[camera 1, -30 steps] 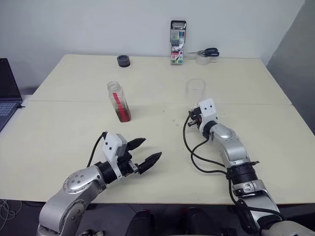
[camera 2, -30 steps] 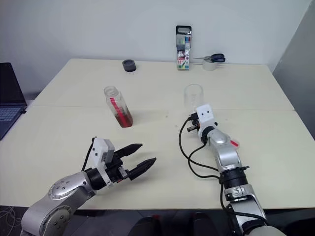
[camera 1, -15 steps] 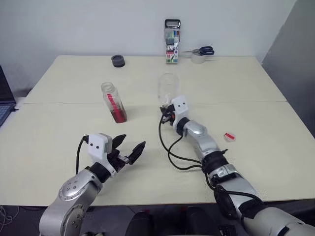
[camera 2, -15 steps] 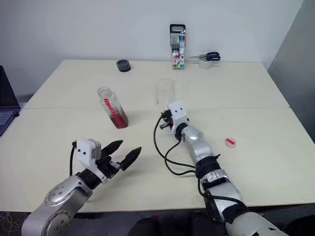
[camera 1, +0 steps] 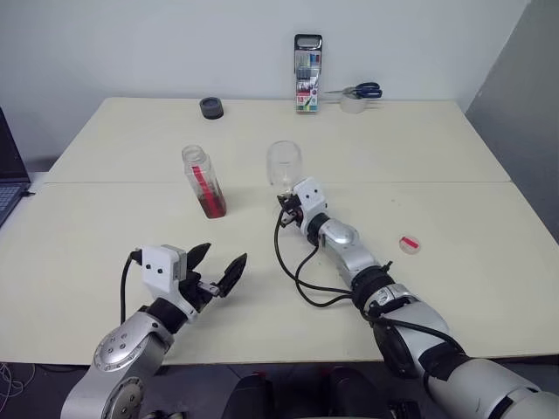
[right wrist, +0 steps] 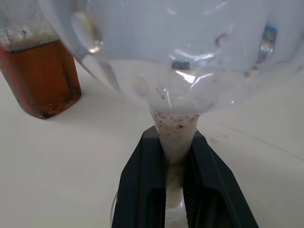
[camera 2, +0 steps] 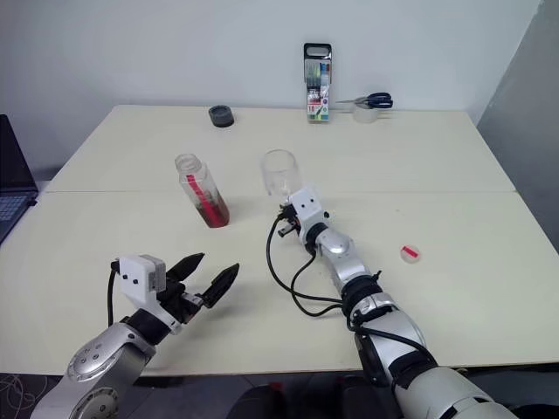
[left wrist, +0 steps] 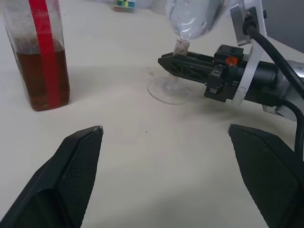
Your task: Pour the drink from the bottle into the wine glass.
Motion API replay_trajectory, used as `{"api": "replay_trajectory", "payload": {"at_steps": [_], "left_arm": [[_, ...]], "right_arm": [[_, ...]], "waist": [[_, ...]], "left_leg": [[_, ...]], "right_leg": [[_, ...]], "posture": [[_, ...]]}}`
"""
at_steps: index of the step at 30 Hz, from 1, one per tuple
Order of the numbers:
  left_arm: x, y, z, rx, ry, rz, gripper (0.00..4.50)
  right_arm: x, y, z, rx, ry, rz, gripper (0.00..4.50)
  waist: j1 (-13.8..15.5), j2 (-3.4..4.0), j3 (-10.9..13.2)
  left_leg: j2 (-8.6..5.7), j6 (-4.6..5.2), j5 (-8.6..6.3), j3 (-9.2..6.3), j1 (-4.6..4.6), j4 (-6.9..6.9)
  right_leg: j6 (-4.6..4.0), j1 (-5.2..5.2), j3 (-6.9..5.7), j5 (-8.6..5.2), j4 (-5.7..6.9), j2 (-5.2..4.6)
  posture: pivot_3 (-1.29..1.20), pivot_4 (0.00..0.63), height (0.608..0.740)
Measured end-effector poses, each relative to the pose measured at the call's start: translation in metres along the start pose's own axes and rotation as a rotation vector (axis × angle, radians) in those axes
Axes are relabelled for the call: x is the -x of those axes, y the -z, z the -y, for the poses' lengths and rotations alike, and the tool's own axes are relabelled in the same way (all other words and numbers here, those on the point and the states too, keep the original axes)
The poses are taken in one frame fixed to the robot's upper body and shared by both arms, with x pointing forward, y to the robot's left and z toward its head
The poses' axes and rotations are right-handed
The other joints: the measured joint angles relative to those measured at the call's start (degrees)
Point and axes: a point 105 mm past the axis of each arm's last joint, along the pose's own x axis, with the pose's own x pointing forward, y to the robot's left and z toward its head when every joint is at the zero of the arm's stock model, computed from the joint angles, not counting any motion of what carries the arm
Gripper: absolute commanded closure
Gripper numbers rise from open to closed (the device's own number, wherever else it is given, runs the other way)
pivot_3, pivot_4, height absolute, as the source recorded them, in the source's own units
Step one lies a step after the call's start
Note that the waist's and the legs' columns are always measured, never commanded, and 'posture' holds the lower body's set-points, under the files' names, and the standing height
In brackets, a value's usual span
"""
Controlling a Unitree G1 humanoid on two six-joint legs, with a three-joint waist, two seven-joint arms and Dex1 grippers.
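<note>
The laptop is cut off by the edge, the scissors' blades too small to tell.

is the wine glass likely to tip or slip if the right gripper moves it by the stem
Probably top-heavy: the wine glass has a wide bowl over a thin stem. The right gripper is shut on the stem, so it may swivel. Clear and thin-looking, likely fragile.

arms: silver-grey rounded metal shells, black joint rings | wrists: white boxy camera housings | left gripper: two black tapered fingers, textured pads | right gripper: black fingers, small orange part | cables: black, looping loosely along forearms
</note>
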Motion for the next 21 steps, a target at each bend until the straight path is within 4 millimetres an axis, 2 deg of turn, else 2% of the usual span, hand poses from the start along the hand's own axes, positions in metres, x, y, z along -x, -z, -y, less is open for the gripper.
{"api": "replay_trajectory", "payload": {"at_steps": [1,5,10,11,14,16,20,21], "left_arm": [[-0.001,-0.001,0.000,-0.002,0.002,0.004,0.00],[-0.004,-0.005,0.000,-0.007,0.009,0.015,0.00],[-0.007,-0.006,0.000,-0.008,0.016,0.021,0.00],[-0.008,-0.007,0.001,-0.008,0.021,0.022,0.00],[-0.011,-0.005,0.004,-0.001,0.036,0.012,0.00],[-0.013,-0.007,0.005,0.002,0.035,0.018,0.00],[-0.017,-0.005,-0.004,0.008,-0.004,0.020,0.00],[-0.019,-0.004,-0.009,0.008,-0.026,0.021,0.00]], "right_arm": [[0.000,0.001,0.000,0.002,0.000,0.000,3.39],[0.003,0.010,-0.005,-0.017,-0.017,-0.020,2.04],[0.004,0.011,-0.005,-0.024,-0.026,-0.024,0.19],[0.004,0.011,-0.004,-0.021,-0.024,-0.021,0.03],[0.011,0.011,0.003,-0.020,-0.005,-0.005,0.03],[0.022,0.017,0.012,-0.015,0.015,-0.006,0.03],[0.068,0.027,0.030,0.014,0.052,-0.023,0.03],[0.085,0.025,0.033,0.031,0.049,-0.031,0.03]], "waist": [[0.00,0.00,0.00],[0.01,0.01,0.00],[0.04,0.01,0.01],[0.05,0.01,0.01],[0.17,0.01,0.01],[0.41,0.01,0.01],[0.87,0.05,0.03],[1.02,0.09,0.06]], "left_leg": [[0.00,0.00,0.00,0.00,0.00,0.00],[0.00,0.00,0.00,0.00,0.00,0.00],[0.00,0.00,0.00,-0.01,0.00,0.00],[0.00,0.00,0.00,-0.01,-0.01,-0.01],[0.00,0.00,0.00,-0.02,-0.02,-0.01],[0.00,0.00,0.00,-0.01,-0.03,0.00],[-0.05,0.01,-0.01,-0.06,-0.13,0.00],[-0.05,0.02,-0.01,-0.09,-0.16,0.00]], "right_leg": [[0.00,0.00,0.00,0.00,0.00,0.00],[0.00,0.00,0.00,0.00,0.00,0.00],[0.00,0.00,-0.02,0.00,0.00,0.00],[0.00,0.00,-0.01,0.00,0.00,0.00],[0.00,0.00,-0.02,0.00,-0.01,0.00],[0.00,0.01,-0.02,0.00,-0.02,-0.02],[0.01,0.00,-0.08,0.00,-0.10,-0.09],[0.02,-0.01,-0.10,-0.01,-0.11,-0.10]], "posture": [[0.00,0.150,0.740],[0.00,0.150,0.740],[0.00,0.150,0.740],[0.00,0.150,0.740],[0.00,0.150,0.740],[0.00,0.150,0.740],[0.00,0.150,0.740],[0.00,0.150,0.740]]}}
